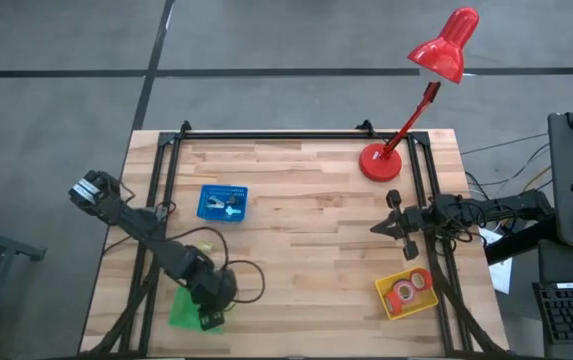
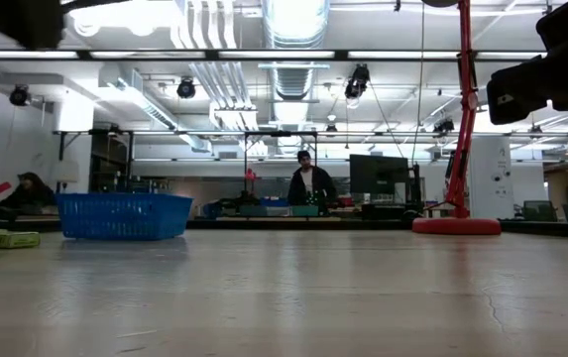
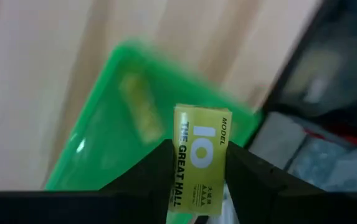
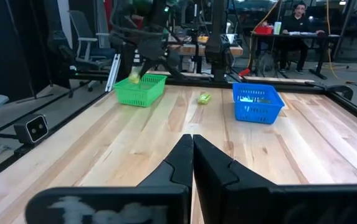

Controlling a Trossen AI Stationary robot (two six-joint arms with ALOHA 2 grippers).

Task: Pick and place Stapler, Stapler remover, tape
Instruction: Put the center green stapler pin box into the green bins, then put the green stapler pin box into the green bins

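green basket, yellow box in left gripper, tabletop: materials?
Green basket: looks like moulded plastic, glossy, lattice walls. Yellow box in the left gripper: probably printed cardboard, flat faces and crisp edges. Tabletop: wood, visible plank seams and grain, satin.

A red desk lamp stands at the table's far edge; 2 people sit in the room beyond.

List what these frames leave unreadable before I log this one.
- Blue basket contents: too small from above; its mesh wall hides them in the low view.
- Green basket interior: partly covered by the left gripper and its yellow box.
- Yellow item on the table: too small to identify.
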